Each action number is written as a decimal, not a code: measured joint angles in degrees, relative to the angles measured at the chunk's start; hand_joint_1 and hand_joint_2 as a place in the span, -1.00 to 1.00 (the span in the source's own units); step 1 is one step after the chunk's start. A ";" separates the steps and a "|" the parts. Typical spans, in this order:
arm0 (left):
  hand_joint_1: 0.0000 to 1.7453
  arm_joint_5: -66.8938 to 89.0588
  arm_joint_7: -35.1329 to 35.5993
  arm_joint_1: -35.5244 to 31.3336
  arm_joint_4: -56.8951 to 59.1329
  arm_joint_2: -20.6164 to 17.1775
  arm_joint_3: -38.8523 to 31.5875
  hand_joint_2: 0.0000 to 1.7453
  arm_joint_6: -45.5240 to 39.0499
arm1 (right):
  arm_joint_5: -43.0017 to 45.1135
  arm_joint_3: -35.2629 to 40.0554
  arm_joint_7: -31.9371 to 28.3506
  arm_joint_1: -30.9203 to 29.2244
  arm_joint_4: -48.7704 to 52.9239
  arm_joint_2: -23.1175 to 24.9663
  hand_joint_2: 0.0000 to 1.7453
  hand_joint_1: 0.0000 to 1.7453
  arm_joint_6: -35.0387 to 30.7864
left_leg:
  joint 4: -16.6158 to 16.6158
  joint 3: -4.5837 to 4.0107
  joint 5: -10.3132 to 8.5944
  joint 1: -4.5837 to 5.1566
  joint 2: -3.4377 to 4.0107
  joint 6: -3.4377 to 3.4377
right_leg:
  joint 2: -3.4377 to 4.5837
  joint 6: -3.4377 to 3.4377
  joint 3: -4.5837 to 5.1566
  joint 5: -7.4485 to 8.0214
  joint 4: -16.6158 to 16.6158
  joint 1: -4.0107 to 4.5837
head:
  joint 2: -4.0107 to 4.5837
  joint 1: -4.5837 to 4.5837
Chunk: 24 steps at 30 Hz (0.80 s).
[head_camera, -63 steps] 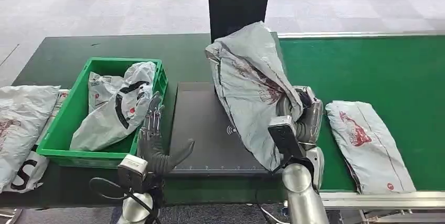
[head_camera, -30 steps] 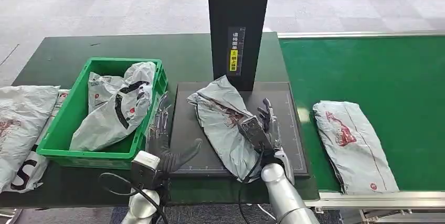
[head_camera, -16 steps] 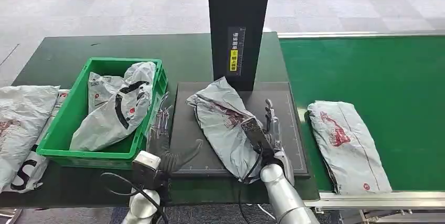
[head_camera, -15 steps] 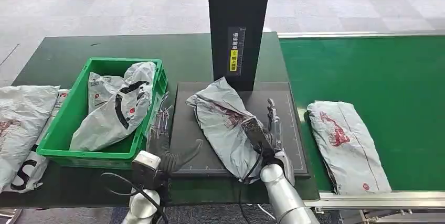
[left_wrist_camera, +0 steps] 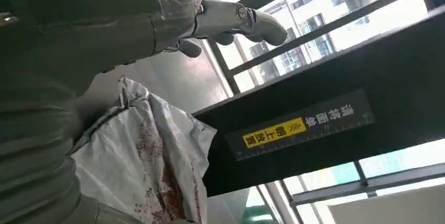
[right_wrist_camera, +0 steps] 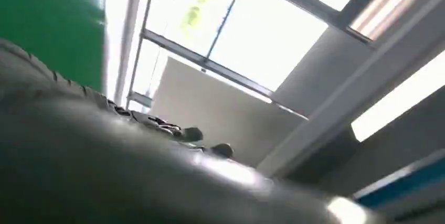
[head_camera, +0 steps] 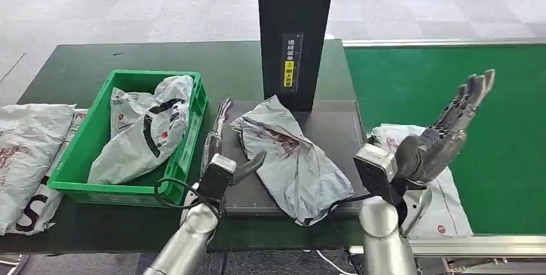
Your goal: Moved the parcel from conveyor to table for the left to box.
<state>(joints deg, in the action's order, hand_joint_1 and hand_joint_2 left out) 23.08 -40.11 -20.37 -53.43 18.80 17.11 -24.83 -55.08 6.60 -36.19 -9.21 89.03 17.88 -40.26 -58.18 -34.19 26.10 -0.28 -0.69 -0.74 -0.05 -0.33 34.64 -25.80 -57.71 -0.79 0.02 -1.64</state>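
A: From the head view we see the parcel (head_camera: 293, 159) lying flat on the black scanner pad (head_camera: 335, 127) on the table (head_camera: 129, 56), its long axis running from the far left, near the black scanner post (head_camera: 295, 30), down to the near right.

B: Our left wrist view adds the front of that post with its yellow label (left_wrist_camera: 274, 132), and the parcel's crumpled end just beside our left hand (left_wrist_camera: 105, 24).

A: In the head view the left hand (head_camera: 225, 152) is released, fingers straight out along the pad's left edge, next to the green crate (head_camera: 84, 152) holding other bags.

B: The right hand (head_camera: 444, 133) holds nothing, fingers spread. Half a second ago it lay on the pad against the parcel; now we have lifted it over the conveyor (head_camera: 451, 75), above the second parcel (head_camera: 438, 204).

A: And the left hand has moved forward along the pad; the parcel has kept its place
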 measured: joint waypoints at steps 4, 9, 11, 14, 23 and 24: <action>-1.00 0.24 -0.02 -2.80 5.04 0.85 -0.02 1.00 -0.24 | 0.07 0.65 0.02 0.74 5.59 -0.17 -1.00 -1.00 0.09 | 0.00 0.05 0.00 0.00 0.09 0.00 | 0.14 -0.01 0.00 0.03 0.00 0.01 | 0.00 0.00; -1.00 0.41 -0.02 -4.05 7.77 1.40 -0.02 1.00 -0.24 | 0.07 0.79 0.15 1.21 8.71 -0.28 -1.00 -1.00 0.15 | 0.00 0.04 0.00 -0.01 0.13 0.00 | 0.16 -0.01 0.01 0.03 0.00 0.01 | 0.00 0.00; -1.00 0.42 -0.02 -4.28 8.45 1.53 -0.02 1.00 -0.24 | 0.07 0.85 0.15 1.30 9.39 -0.28 -1.00 -1.00 0.15 | 0.01 0.04 0.00 -0.01 0.15 0.00 | 0.17 -0.01 0.01 0.03 0.00 0.01 | 0.00 0.00; -1.00 0.44 -0.02 -4.52 9.06 1.68 -0.02 1.00 -0.24 | 0.07 0.96 0.15 1.36 9.94 -0.31 -1.00 -1.00 0.15 | 0.01 0.04 0.00 0.00 0.15 0.00 | 0.17 -0.01 0.01 0.02 0.00 0.01 | 0.00 0.00; -1.00 1.16 -0.02 -6.03 11.82 1.75 -0.02 1.00 -1.82 | 2.12 0.98 -2.23 1.35 10.20 -0.33 1.00 -1.00 0.15 | 0.00 0.04 0.00 0.00 0.15 0.00 | 0.16 -0.01 0.00 0.03 0.00 0.00 | 0.00 0.00; -1.00 1.16 0.00 -6.77 12.89 1.77 -0.02 1.00 -2.49 | 2.32 0.98 -2.91 1.35 10.42 -0.31 1.00 -1.00 0.15 | 0.00 0.05 -0.01 0.00 0.15 0.00 | 0.16 -0.02 0.01 0.03 0.00 0.00 | 0.00 -0.02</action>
<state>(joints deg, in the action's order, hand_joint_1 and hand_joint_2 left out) 24.24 -40.11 -27.14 -40.54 20.57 17.09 -27.32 -52.76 7.58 -39.10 -7.85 99.45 17.57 -40.11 -58.19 -34.14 26.10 -0.28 -0.54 -0.74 0.11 -0.35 34.65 -25.76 -57.71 -0.78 0.02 -1.66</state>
